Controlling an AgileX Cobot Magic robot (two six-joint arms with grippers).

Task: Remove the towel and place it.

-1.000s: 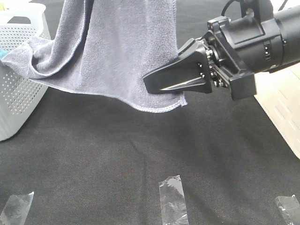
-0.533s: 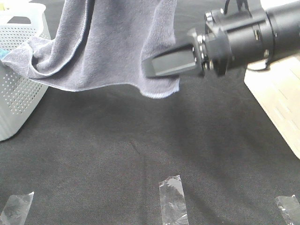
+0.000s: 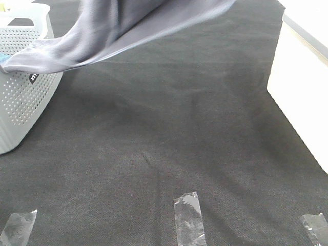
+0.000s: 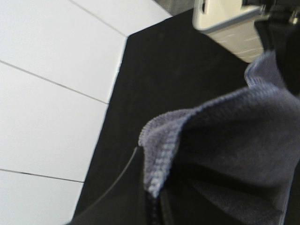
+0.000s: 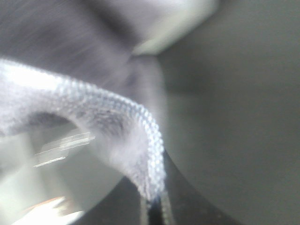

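The towel (image 3: pixel 128 23) stretches, blurred, above the table's (image 3: pixel 169 128) far edge, one end over the basket (image 3: pixel 25 97) at the far left corner, its hems pinched tight in the left jaws and right jaws, both arms outside the high view.

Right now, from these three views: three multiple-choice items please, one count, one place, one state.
1. How many tape strips are on the black cloth?
A) one B) three C) five
2. Where does the lower end of the towel lie?
A) over the rim of the basket B) flat on the black cloth C) on a tape strip
3. The left hand is:
A) open and empty B) shut on the towel hem C) gripping the basket

Answers:
1 B: three strips show along the near edge.
2 A: that end drapes across the basket's rim.
3 B: the hem runs into the closed fingers in the left wrist view.
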